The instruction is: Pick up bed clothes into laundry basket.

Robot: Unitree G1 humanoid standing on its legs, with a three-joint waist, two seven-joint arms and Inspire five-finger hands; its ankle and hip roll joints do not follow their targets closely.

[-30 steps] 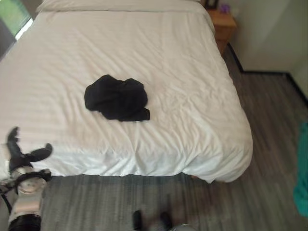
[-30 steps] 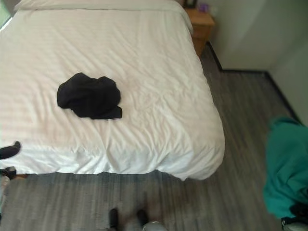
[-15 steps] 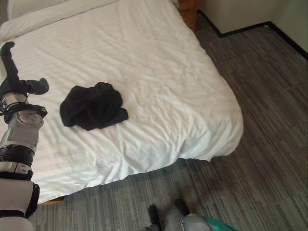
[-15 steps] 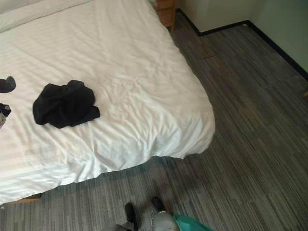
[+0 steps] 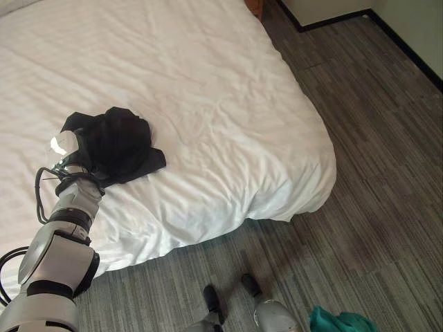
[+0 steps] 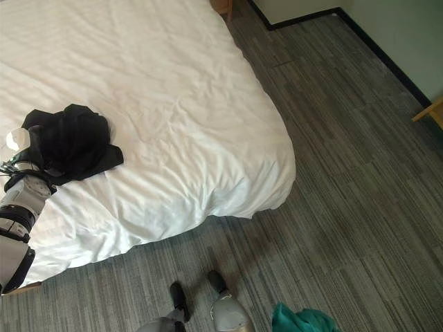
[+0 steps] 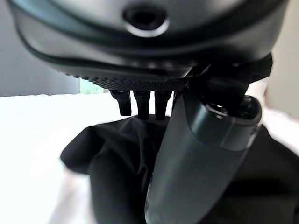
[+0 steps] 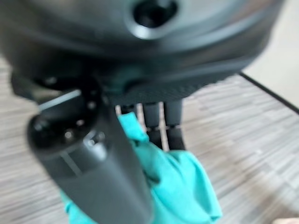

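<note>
The black garment (image 5: 114, 144) is bunched on the bed (image 5: 208, 83). The left robot hand (image 7: 154, 102) is laid upon it, fingers extended, not yet closed. A teal cloth (image 8: 173, 182) is clasped by the right robot hand (image 8: 154, 116), presumably for basket delivery.

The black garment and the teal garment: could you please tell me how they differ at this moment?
The black garment lies crumpled on the white bed; the teal garment hangs above the grey floor, off the bed. The left hand reaches onto the black garment without a clear grip; the right hand has its fingers curled round the teal garment. One is black, the other bright teal. Both are soft, bunched clothes with a hand on them.
</note>
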